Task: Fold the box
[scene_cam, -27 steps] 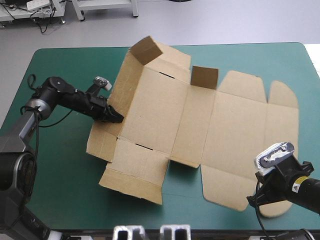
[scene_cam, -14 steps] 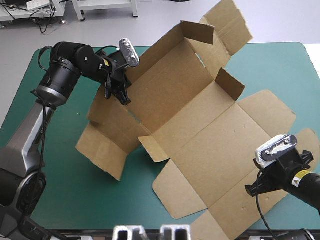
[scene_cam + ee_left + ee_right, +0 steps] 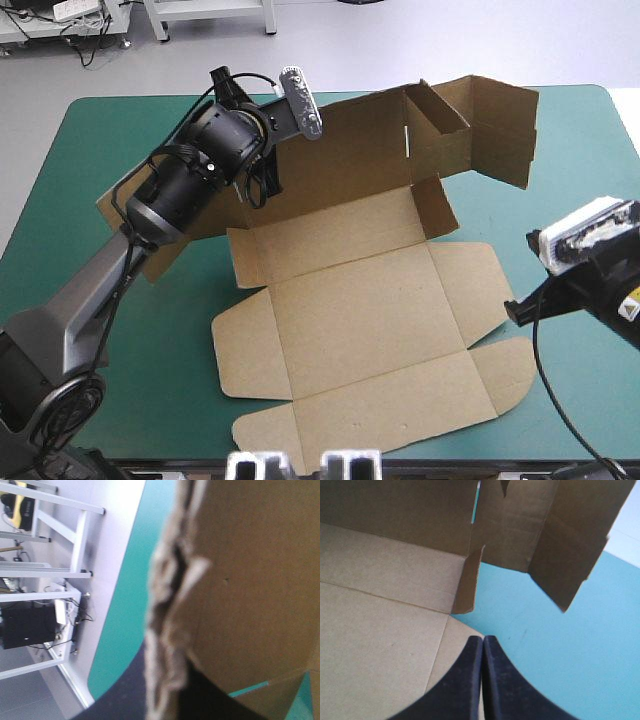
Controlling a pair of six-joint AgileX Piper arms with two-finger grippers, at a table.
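At the box's far left corner, the left hand (image 3: 262,190) is clenched on the board. Its wrist view shows a ragged cut edge of the box (image 3: 370,310) pinched between the black fingers, so it is grasping the box and holding part of it up off the surface (image 3: 150,390). The part it holds is the far panel (image 3: 350,150), which stands roughly upright like a back wall along the box's far side.

Moving right along that wall, the end flaps (image 3: 495,105) at the box's far right corner are bent forward and hang in the air, not tucked into anything. One small corner flap (image 3: 438,205) stands up where the wall meets the base.

In front of the wall, the base panel (image 3: 360,300) lies flat on the teal-green surface. The side flaps (image 3: 240,340) and the wide near panel (image 3: 380,420) lie flat too.

At the box's right edge, the right hand (image 3: 483,641) has its fingers pressed together in a point and grips nothing. It hovers high above the table, just to the right of the box.

I judge the fold to be at an early stage. One long wall is raised and only because it is held. No side wall is up, nothing is tucked or locked, and most of the creasing and tucking is yet to be done
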